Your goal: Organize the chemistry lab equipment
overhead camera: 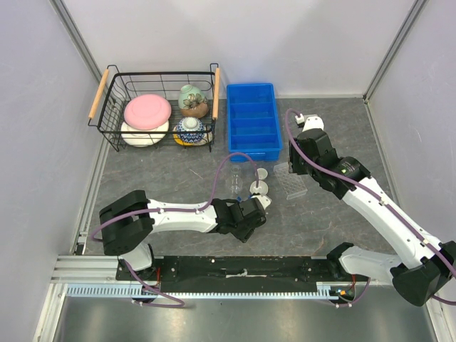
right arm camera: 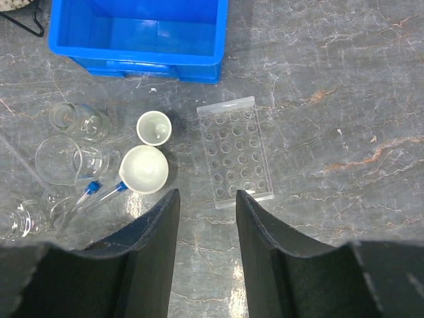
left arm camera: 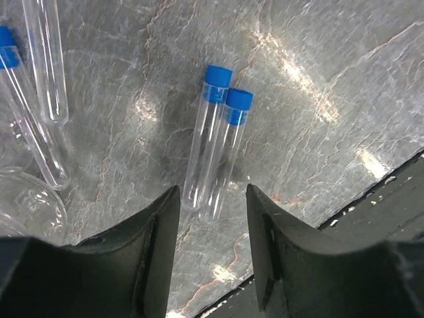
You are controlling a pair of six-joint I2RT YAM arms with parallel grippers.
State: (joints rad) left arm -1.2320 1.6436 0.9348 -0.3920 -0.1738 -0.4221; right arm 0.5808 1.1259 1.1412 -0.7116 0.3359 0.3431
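Two blue-capped tubes (left arm camera: 215, 142) lie touching, side by side, near the middle of the table (left arm camera: 318, 79), just beyond the left tool (left arm camera: 212, 192), whose jaws stand apart and empty. Other tubes (left arm camera: 43, 73) are cut off at the picture's edge. Clear flasks (right arm camera: 79, 122), faint and partly cropped, sit beside two white dishes (right arm camera: 142, 171). The right tool (right arm camera: 207, 194) hangs open, holding nothing, above a clear rack (right arm camera: 234, 152).

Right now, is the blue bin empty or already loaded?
Empty: all compartments of the blue bin show bare blue floor.
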